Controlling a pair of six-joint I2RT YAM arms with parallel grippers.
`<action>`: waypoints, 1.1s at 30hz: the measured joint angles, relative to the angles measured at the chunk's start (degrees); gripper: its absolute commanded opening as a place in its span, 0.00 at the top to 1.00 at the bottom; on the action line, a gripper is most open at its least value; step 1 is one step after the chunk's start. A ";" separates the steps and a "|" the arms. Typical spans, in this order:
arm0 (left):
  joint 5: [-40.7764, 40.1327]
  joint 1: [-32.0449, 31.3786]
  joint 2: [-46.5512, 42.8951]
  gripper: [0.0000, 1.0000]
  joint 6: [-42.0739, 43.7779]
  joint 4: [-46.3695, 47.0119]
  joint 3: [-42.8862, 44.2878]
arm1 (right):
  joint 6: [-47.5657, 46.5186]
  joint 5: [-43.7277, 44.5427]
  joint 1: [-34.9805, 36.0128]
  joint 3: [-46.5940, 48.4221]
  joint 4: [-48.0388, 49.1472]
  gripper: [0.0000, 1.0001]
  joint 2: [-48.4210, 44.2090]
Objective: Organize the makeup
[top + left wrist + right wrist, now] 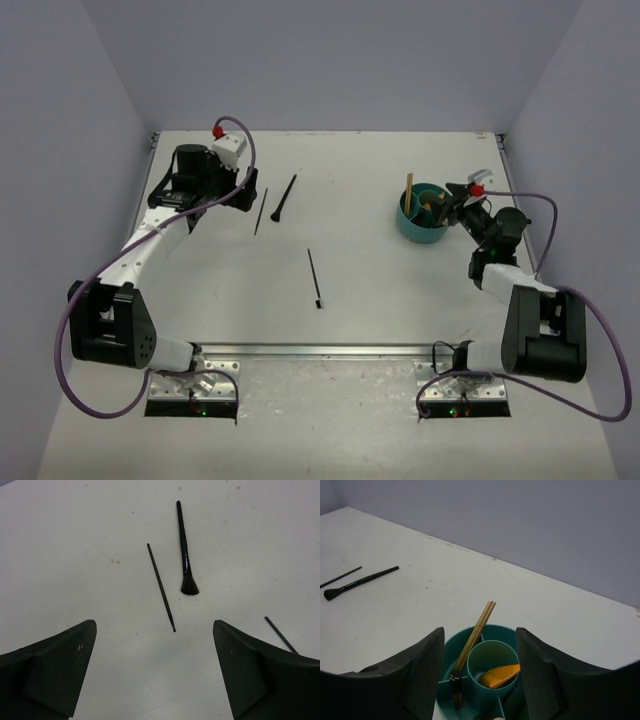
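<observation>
White tabletop, lilac walls, and three black brushes lying loose out there. The left gripper hovers well above the table, jaws spread wide and empty. The thin black liner lies just ahead of the gap between its fingers. The flat-headed brush sits beyond it toward the right-hand finger, and another thin brush peeks past that finger's outer edge. Over at the teal container, the right gripper has its fingers parted and is gripping nothing. Wooden sticks, an orange wedge and a dark-capped pencil sit inside, below them. My call: the liner is next. Reach forward, straddle its mid-shaft crosswise, get the tips right down at the table before closing, and stay clear of the flat-headed brush.
</observation>
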 measured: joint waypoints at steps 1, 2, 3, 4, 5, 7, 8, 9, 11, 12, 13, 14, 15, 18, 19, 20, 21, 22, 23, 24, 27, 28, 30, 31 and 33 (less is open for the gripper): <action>-0.01 0.00 0.00 0.00 0.01 -0.01 0.10 | 0.56 1.15 0.00 1.90 -3.48 0.39 -1.32; -0.02 0.00 0.01 0.00 0.02 0.00 0.27 | 1.13 2.35 0.00 4.43 -7.77 0.39 -2.59; -0.02 0.00 0.02 0.00 0.02 -0.03 0.49 | 1.61 3.30 0.00 6.91 -11.82 0.39 -3.52; 0.00 0.00 0.02 0.00 0.02 0.01 0.88 | 2.02 4.21 0.00 9.15 -14.89 0.39 -4.12; 0.02 0.00 0.13 0.00 0.02 -0.08 1.29 | 2.51 5.18 0.00 12.34 -19.49 0.39 -4.87; 0.22 0.00 1.17 0.05 0.00 -0.67 2.98 | 3.94 6.79 -0.05 19.01 -29.64 0.40 -5.41; 0.27 0.00 2.14 0.07 -0.02 -1.10 4.19 | 4.61 7.41 -0.08 22.02 -33.76 0.40 -5.40; 0.36 0.00 3.48 0.10 -0.06 -1.87 5.72 | 5.35 7.92 -0.10 24.52 -37.32 0.41 -5.46; 0.57 0.01 7.27 0.15 -0.12 -5.02 10.04 | 7.31 8.92 -0.11 28.09 -43.51 0.43 -5.71; 0.69 0.02 9.91 0.19 -0.19 -6.94 13.06 | 8.18 9.47 -0.11 29.19 -46.28 0.45 -5.87; 0.76 0.02 12.67 0.24 -0.23 -8.77 16.07 | 8.96 9.99 -0.11 29.94 -48.78 0.45 -6.06; 0.75 0.02 15.48 0.26 -0.27 -10.54 18.87 | 9.65 10.41 -0.09 30.35 -51.00 0.46 -6.24; 0.58 0.02 18.54 0.28 -0.26 -12.66 21.84 | 10.24 10.96 0.06 30.64 -53.30 0.46 -6.48; -0.03 0.02 27.67 0.32 -0.41 -18.47 29.20 | 11.15 13.23 0.93 30.88 -59.65 0.46 -6.99; -0.10 0.02 30.12 0.32 -0.55 -20.08 30.36 | 11.21 13.96 1.41 30.88 -61.45 0.46 -7.11; -0.09 0.02 32.35 0.32 -0.70 -21.66 31.14 | 11.19 14.61 1.99 30.88 -63.01 0.46 -7.27; -0.13 0.00 34.36 0.31 -0.94 -22.93 31.41 | 11.09 15.23 2.73 30.88 -64.33 0.46 -7.49; -0.23 -0.06 35.85 0.31 -1.17 -24.07 31.41 | 10.95 15.91 3.66 30.86 -65.44 0.47 -7.79; -0.34 -0.12 37.12 0.31 -1.38 -25.28 31.39 | 10.79 16.35 4.46 30.86 -66.35 0.47 -8.15; -0.56 -0.33 38.10 0.31 -1.54 -26.30 31.34 | 10.52 16.92 5.35 30.86 -67.03 0.47 -8.53; -1.43 -0.97 38.76 0.35 -1.64 -27.29 31.19 | 8.93 19.09 8.86 30.86 -68.57 0.47 -9.53; -1.55 -1.26 38.63 0.37 -1.58 -27.03 31.19 | 8.33 19.84 9.95 30.86 -69.07 0.47 -9.73; -2.03 -2.43 38.22 0.37 -0.62 -26.22 30.98 | 6.74 20.40 12.46 30.87 -70.12 0.47 -9.86; -2.39 -3.35 37.85 0.35 0.29 -25.67 30.63 | 5.94 20.44 13.67 30.86 -70.91 0.47 -9.86; -3.04 -6.11 36.53 0.32 2.31 -24.24 29.11 | 4.71 20.25 15.85 30.86 -72.68 0.47 -9.85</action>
